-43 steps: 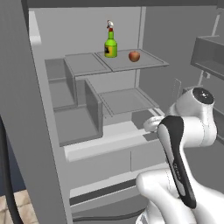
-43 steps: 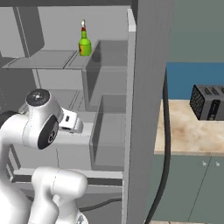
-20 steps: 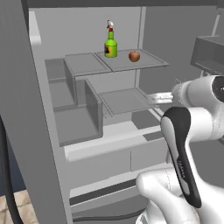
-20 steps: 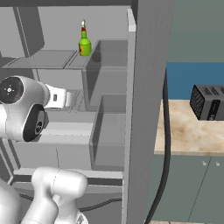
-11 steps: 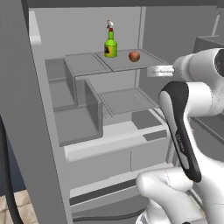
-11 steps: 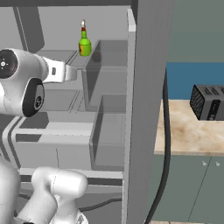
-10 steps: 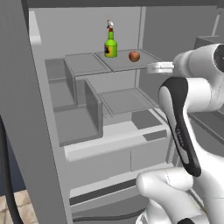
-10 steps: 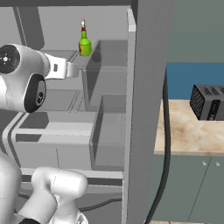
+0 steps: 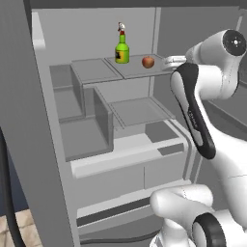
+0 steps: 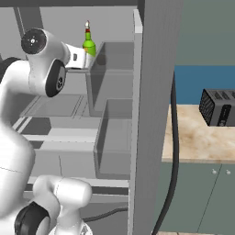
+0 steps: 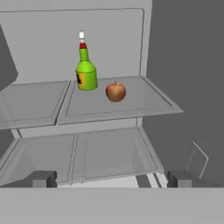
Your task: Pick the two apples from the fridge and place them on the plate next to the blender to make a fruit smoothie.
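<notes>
Reaching for the apple (image 11: 115, 92) on the top fridge (image 9: 43, 144) shelf, the gripper (image 11: 112, 179) has its jaws wide and empty. The green bottle (image 11: 85, 70) stands just beside it (very close), so a bump could tip it.

White rounded arm (image 9: 212, 144), dark joints, black cable

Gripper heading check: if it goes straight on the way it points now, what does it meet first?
Probably the front edge of the fridge's upper shelf; the apple is well above the centre line between the open gripper tips. The green bottle stands just beside it. Depth is unclear.
</notes>
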